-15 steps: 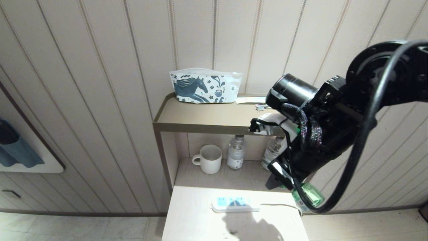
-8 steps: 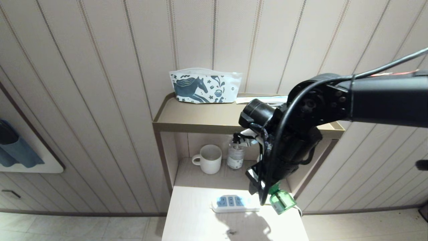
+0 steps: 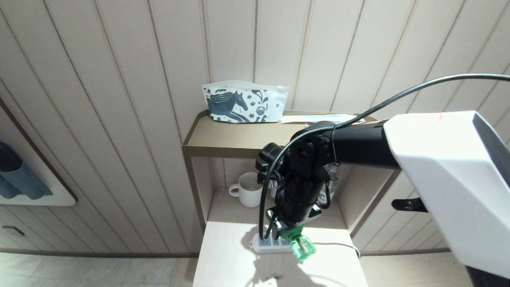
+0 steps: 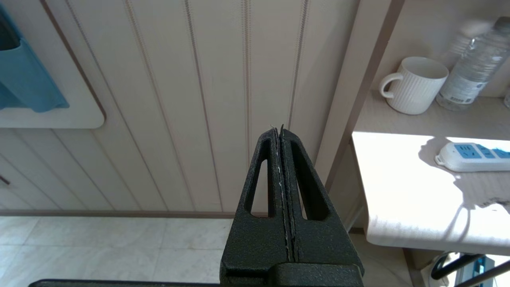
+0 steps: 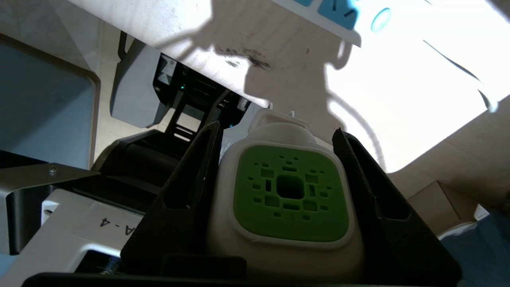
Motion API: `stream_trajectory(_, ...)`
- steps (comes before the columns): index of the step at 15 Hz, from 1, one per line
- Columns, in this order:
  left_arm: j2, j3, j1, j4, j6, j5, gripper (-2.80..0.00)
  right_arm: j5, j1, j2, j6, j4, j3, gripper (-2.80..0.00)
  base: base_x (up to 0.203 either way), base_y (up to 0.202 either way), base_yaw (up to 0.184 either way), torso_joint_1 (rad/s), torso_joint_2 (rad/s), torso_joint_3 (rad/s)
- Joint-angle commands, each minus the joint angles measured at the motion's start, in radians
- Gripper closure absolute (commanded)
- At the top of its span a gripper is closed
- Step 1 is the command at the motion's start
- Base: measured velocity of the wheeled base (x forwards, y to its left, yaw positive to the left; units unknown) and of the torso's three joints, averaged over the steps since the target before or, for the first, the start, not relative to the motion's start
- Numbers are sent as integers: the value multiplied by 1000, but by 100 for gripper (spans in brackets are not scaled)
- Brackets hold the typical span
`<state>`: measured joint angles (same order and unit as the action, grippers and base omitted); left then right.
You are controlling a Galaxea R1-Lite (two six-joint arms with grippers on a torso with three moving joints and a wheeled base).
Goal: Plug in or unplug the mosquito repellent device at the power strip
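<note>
Mosquito repellent device (image 5: 285, 191) in right gripper (image 5: 279, 159)

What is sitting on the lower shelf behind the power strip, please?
Behind the power strip, a white ribbed mug stands on the lower shelf. The right gripper, holding the mosquito repellent device, covers most of the water bottles beside it.

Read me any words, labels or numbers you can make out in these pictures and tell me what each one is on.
"A-4": on the white robot housing beside the right gripper, reading partly uncertain.
Water bottle label: print too small to read.
Horse-print pouch: small round mark, unreadable.
Power strip and mosquito repellent device: no readable text.
</note>
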<state>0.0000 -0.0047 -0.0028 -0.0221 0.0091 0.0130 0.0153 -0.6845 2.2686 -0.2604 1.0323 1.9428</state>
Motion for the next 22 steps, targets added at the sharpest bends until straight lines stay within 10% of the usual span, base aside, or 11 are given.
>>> stream_trajectory(1, 2, 0, 0, -1, 0, -1, 0, 3, 0, 51, -7, 3, 4, 0, 0, 0, 0, 0, 0, 0)
stream_trajectory(22, 2, 0, 0, 1, 0, 1, 0, 17, 22, 74, -19, -40, -92, 0, 0, 0, 0, 0, 0, 0)
